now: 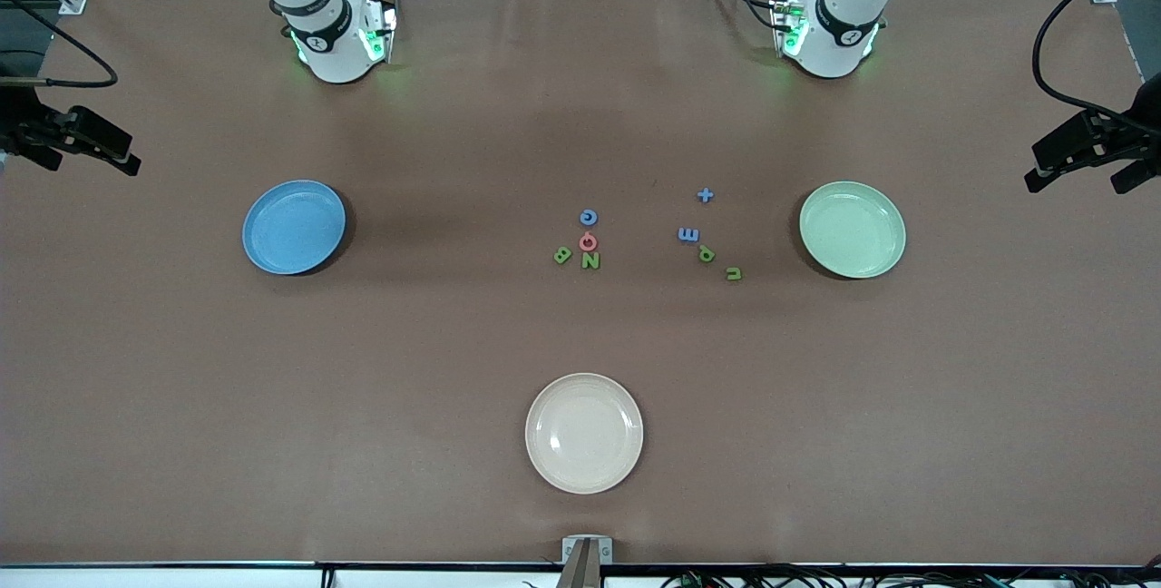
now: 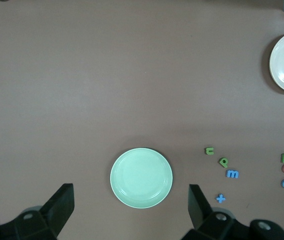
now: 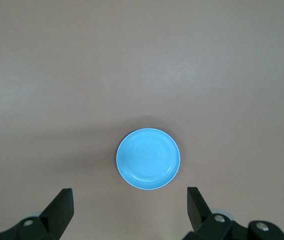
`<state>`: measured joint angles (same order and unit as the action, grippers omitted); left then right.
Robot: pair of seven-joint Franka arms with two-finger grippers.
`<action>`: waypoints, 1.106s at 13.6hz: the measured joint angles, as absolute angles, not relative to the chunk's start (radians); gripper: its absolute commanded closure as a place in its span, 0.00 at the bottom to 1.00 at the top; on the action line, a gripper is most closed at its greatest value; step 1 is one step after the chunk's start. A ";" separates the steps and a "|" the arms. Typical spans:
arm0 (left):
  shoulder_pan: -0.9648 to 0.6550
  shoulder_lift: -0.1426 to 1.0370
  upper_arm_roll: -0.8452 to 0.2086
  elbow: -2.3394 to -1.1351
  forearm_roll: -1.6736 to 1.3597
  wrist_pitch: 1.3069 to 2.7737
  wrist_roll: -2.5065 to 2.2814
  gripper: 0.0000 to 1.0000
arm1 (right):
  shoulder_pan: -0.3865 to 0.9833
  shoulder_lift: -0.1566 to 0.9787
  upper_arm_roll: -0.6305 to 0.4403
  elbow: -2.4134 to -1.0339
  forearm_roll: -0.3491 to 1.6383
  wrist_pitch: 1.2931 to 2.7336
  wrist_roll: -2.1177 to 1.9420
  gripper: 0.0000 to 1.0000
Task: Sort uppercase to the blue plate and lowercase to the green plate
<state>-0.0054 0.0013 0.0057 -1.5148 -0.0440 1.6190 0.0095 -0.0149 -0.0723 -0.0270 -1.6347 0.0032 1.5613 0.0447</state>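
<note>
The blue plate (image 1: 293,227) lies toward the right arm's end and the green plate (image 1: 853,230) toward the left arm's end; both are empty. Between them lie the uppercase letters: blue G (image 1: 589,218), pink Q (image 1: 589,241), green N (image 1: 590,260), green B (image 1: 562,255). Beside them, closer to the green plate, lie the lowercase letters: blue t (image 1: 706,195), blue m (image 1: 688,234), green p (image 1: 707,253), green u (image 1: 734,274). My left gripper (image 2: 130,210) is open and empty, high above the table near the green plate (image 2: 141,177). My right gripper (image 3: 129,212) is open and empty, high near the blue plate (image 3: 148,159).
A cream plate (image 1: 584,432) sits empty, nearer the front camera than the letters. My black grippers hang at both table ends. Both arms wait raised at their bases.
</note>
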 measured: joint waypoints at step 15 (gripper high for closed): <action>-0.022 0.035 -0.096 -1.572 -0.053 1.527 -0.054 0.00 | -0.015 -0.072 -0.027 -1.636 0.003 1.560 0.045 0.00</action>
